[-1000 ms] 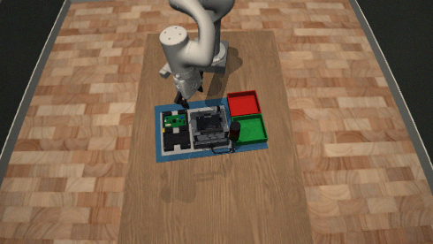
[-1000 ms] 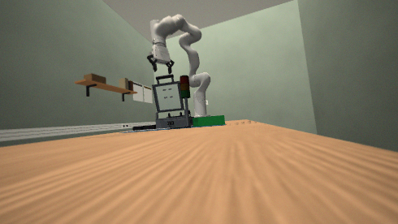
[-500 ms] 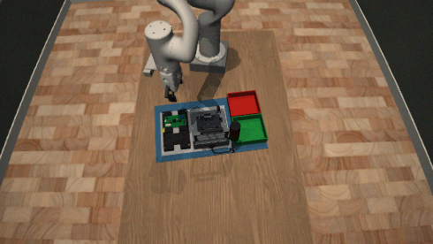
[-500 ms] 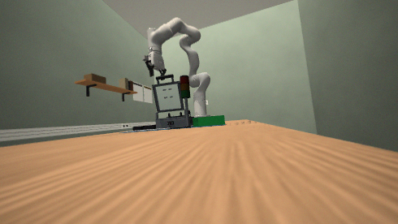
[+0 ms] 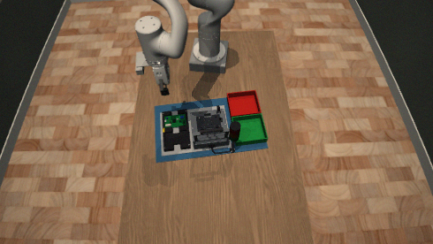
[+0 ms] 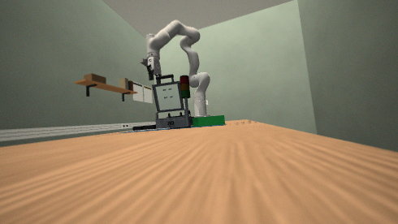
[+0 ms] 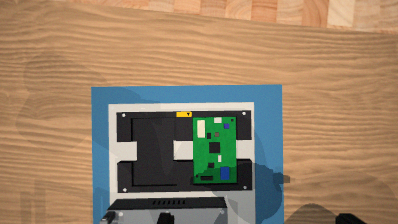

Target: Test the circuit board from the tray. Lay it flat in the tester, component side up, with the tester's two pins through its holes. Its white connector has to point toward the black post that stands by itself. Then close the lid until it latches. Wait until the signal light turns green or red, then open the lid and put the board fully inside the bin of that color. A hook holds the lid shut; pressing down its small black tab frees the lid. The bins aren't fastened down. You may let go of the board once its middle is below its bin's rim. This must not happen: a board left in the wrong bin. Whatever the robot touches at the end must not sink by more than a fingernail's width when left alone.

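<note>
The green circuit board (image 5: 173,119) (image 7: 215,150) lies flat, component side up, at one end of the black tray (image 5: 170,140) (image 7: 150,145). The grey tester (image 5: 191,128) (image 6: 174,122) stands beside the tray with an empty nest, and its edge shows at the bottom of the wrist view (image 7: 175,210). Its lid (image 6: 167,97) stands upright and open. The signal light (image 5: 234,131) (image 6: 184,86) stands by the tester. The red bin (image 5: 243,102) and the green bin (image 5: 250,129) (image 6: 208,120) sit beside it. My gripper (image 5: 164,90) (image 6: 151,75) is open and empty, high above the table just behind the tray.
Tray and tester rest on a blue mat (image 5: 158,155) (image 7: 100,150) on the wooden table. The arm's base (image 5: 208,57) stands at the back of the table. A wall shelf (image 6: 105,86) with boxes hangs far off to the left.
</note>
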